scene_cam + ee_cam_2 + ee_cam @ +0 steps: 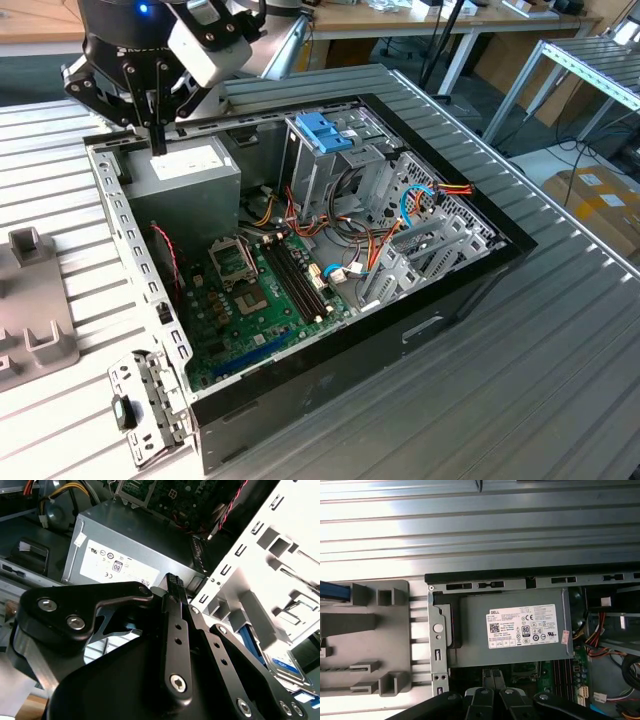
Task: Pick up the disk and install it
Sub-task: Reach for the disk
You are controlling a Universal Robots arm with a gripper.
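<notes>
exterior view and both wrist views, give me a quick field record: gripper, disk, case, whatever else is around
gripper: shut, empty, over the power supply; contact unclear
power supply: grey box with a white label, in a corner of the case
case: open, motherboard and cables exposed, lying on the slatted table
disk: blue edge on the grey fixture beside the case, not gripped
blue latch piece: on top of the drive cage inside the case

Disk [289, 665] partly hidden, partly cropped
</notes>
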